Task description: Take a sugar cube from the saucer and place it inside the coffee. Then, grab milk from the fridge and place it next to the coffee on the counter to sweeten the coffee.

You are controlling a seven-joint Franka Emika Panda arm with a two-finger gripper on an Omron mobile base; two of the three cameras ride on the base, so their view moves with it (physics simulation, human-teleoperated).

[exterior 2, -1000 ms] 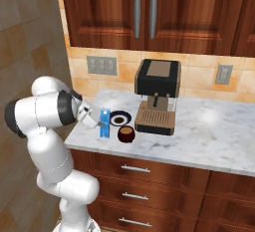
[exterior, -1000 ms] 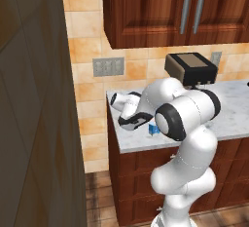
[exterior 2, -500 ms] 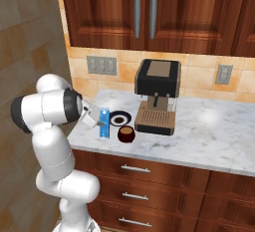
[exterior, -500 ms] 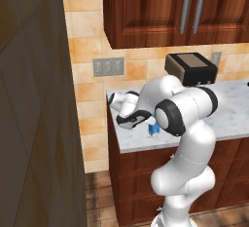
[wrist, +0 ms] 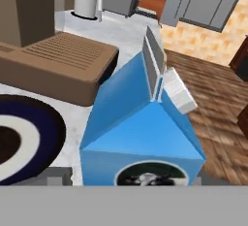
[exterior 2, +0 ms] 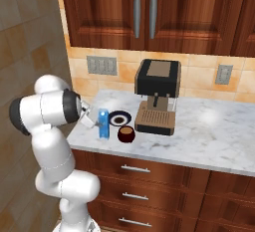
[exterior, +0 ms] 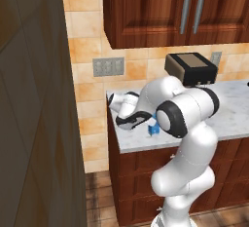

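Note:
The blue milk (exterior 2: 103,123) carton stands upright on the white marble counter (exterior 2: 209,131), just left of the navy-rimmed saucer (exterior 2: 120,118) and the dark red-brown coffee (exterior 2: 126,134) cup. My gripper (exterior 2: 93,121) reaches the carton from the left with its jaws spread wider than the carton, so it is open. In the hand view the milk (wrist: 140,137) is close up, with the saucer (wrist: 34,137) to its left. From the left base view my gripper (exterior: 142,121) sits beside the milk (exterior: 153,128). The sugar cube is out of view.
The brown-and-black coffee machine (exterior 2: 157,96) stands behind the cup, and its base (wrist: 53,70) is to the right of the carton, beyond the saucer. Wooden cabinets (exterior 2: 149,12) hang overhead. A tall dark panel (exterior: 34,99) rises left of the counter; I cannot tell if it is the fridge.
The jaws have spread apart from the milk carton, which stays upright on the counter. The arm has barely moved.

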